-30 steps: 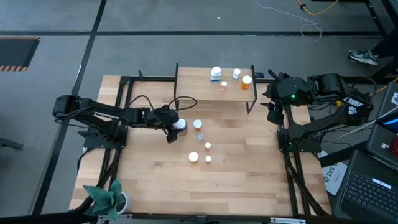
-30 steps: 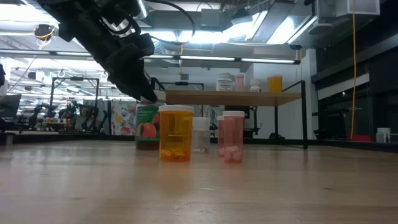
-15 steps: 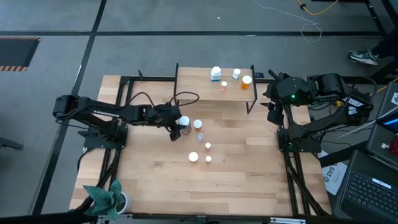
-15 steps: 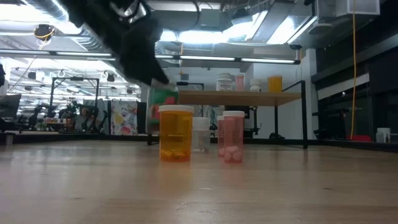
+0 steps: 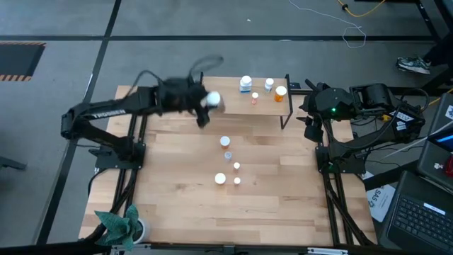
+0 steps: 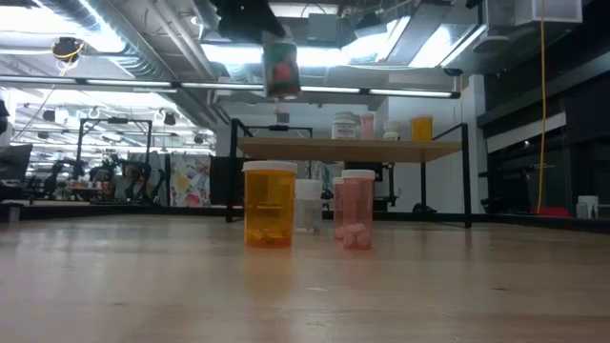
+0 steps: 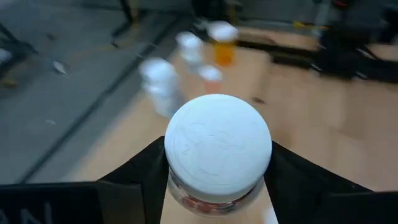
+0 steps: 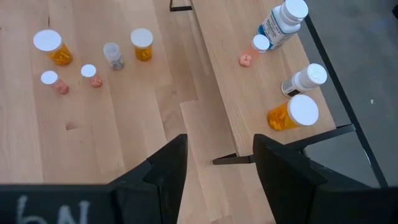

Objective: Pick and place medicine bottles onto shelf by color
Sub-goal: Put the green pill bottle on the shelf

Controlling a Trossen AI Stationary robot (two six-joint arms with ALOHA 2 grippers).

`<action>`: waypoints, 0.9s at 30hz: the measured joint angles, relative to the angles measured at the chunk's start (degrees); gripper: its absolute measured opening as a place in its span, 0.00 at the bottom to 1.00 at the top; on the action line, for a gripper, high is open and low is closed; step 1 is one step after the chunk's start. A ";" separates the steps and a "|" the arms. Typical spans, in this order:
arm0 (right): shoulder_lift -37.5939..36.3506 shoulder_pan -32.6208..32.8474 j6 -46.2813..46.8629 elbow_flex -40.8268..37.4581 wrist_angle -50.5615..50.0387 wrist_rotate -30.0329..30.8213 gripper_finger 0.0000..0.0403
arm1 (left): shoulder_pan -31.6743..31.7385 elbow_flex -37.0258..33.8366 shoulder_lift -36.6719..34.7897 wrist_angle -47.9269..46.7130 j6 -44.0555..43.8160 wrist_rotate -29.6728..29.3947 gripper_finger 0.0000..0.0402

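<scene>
The left tool point(image 5: 204, 103) is clamped on a white-capped bottle point(image 5: 212, 100) and carries it high, near the upper middle of the high view, over the shelf's left end. The step in hand looks like the carry to the shelf.

To do it well, I would keep the bottle upright and well above the board until it is over a bare patch. The left end looks free, since the 4 bottles already there crowd the right half: a white one point(image 5: 245, 83), a small pink one point(image 5: 255, 98), a second, smaller white one point(image 5: 269, 84) and an orange one point(image 5: 281, 92). Lower straight down, let go only once the base sits flat, and stay clear of the white bottle beside it.

The low view shows what the overhead one cannot: the held bottle point(image 6: 280, 69) hangs clearly higher than the shelf top point(image 6: 349, 148), and its body looks greenish with red on it. The left wrist view shows the grip itself, with dark fingers point(image 7: 140, 177) on both sides below the cap point(image 7: 218, 145).

The right tool point(image 8: 214, 165) waits with its fingers spread, at the right edge of the tabletop point(image 5: 283, 184). Its view shows 5 bottles left on the tabletop, among them a big orange one point(image 8: 53, 48).
</scene>
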 joint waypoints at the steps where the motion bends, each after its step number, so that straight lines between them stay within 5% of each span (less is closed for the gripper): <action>1: 0.00 0.00 -0.09 0.00 0.00 0.00 0.46 | 1.94 0.85 0.14 0.06 0.83 0.40 0.51; 9: 0.01 0.00 -0.31 0.00 0.00 0.07 0.46 | 17.19 2.48 6.93 -0.55 -0.13 13.13 0.51; 20: 0.00 0.00 -0.89 0.00 0.00 0.07 0.46 | 23.83 2.45 12.88 2.61 0.62 15.45 0.51; 27: 0.01 0.00 -1.34 0.00 0.02 0.05 0.46 | 23.87 2.45 12.96 2.83 3.09 13.81 0.63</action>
